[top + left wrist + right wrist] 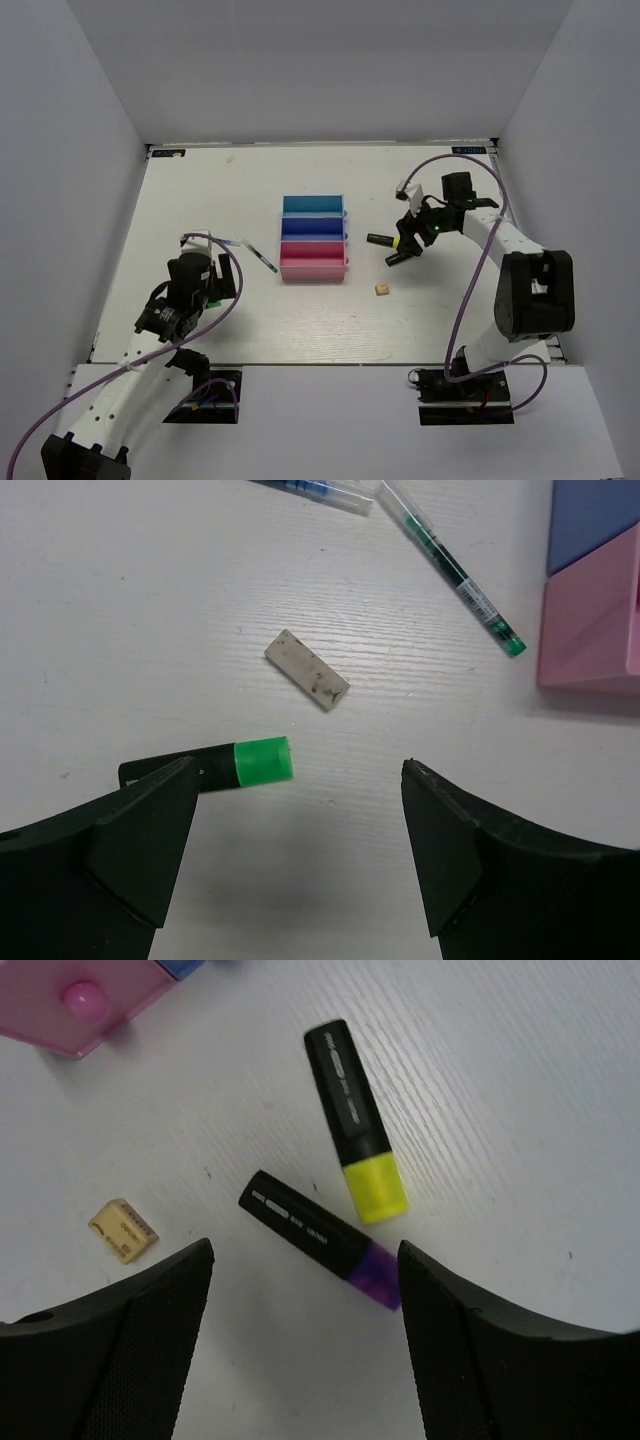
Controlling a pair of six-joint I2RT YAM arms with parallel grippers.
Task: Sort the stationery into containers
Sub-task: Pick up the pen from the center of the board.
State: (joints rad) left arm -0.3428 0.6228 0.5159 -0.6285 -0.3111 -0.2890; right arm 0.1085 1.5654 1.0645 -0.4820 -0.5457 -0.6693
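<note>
Left gripper [298,772]: jaws apart, empty.
Green-capped marker [240,763]: partly under one finger, cap poking into the gap.
Right gripper [303,1250]: jaws apart, empty.
Purple-capped marker [315,1237]: between the fingertips.
Yellow-capped marker [355,1120]: just beyond.

Bright, even light; soft shadows

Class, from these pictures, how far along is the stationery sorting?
Done: nothing; the joined teal, blue and pink plastic trays look empty from above. In hand: nothing; the right gripper hangs open over the black purple-capped marker, the left gripper open by the black green-capped marker. Left: those, the black yellow-capped marker, small tan cube, thin green-tipped pen, flat white piece.
</note>
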